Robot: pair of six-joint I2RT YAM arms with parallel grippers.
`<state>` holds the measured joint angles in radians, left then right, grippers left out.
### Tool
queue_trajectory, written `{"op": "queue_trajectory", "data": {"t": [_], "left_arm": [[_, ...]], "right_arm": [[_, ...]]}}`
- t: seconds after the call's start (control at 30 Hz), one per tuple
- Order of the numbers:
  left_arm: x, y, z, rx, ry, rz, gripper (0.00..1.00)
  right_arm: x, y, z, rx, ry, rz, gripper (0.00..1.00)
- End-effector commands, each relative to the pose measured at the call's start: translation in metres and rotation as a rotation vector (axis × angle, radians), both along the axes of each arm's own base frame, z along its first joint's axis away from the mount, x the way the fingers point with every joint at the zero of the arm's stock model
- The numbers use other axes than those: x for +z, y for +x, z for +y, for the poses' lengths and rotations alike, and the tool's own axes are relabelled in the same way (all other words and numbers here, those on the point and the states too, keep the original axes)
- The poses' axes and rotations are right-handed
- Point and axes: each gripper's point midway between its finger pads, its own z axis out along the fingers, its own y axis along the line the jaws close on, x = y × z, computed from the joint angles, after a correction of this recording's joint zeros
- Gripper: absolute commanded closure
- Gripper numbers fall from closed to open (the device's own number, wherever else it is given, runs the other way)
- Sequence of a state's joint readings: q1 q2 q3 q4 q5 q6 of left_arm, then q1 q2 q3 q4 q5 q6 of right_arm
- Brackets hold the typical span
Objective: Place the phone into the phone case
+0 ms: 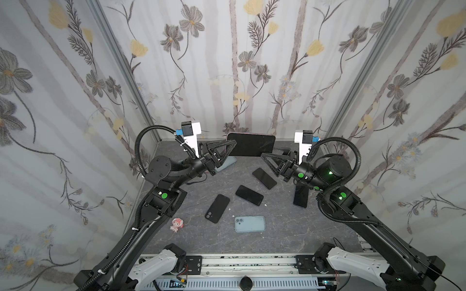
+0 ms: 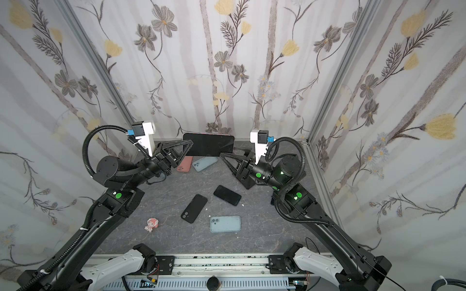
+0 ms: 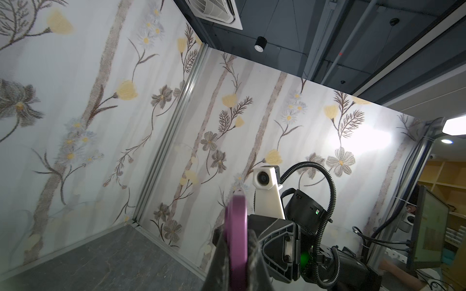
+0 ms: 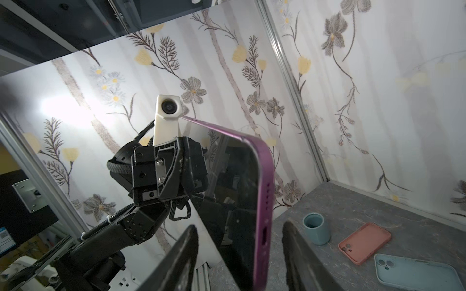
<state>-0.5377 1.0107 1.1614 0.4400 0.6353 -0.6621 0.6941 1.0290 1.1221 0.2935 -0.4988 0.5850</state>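
Phone is up in the air above the back of the bench, landscape, screen toward the top camera. Left end effector is clamped tight on one short end; right end effector sits about half open around the port end, with a gap showing, so no grip there. Looks like a mid-air handover to us. Next it needs a firm pinch on that slick glass and rounded purple metal frame before anything lets go. Coral case and pale blue case lie flat on the bench nearby, matte, soft-looking, with camera cutouts; which one's the target, we can't tell.
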Motion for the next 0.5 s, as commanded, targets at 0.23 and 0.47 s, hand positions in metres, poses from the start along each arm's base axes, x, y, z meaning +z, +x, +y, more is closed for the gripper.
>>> {"op": "queue_trajectory", "data": {"t": [0.23,0.47], "left_arm": [[0.014,-0.021,-0.002,-0.1,-0.028,-0.08,1.0],[0.013,-0.023,-0.004,-0.119,-0.023,-0.077,1.0]], "right_arm": [[0.029,-0.036,-0.004,0.144,0.07,-0.111,0.5],[0.034,-0.039,-0.008,0.13,0.072,-0.135,0.64]]}}
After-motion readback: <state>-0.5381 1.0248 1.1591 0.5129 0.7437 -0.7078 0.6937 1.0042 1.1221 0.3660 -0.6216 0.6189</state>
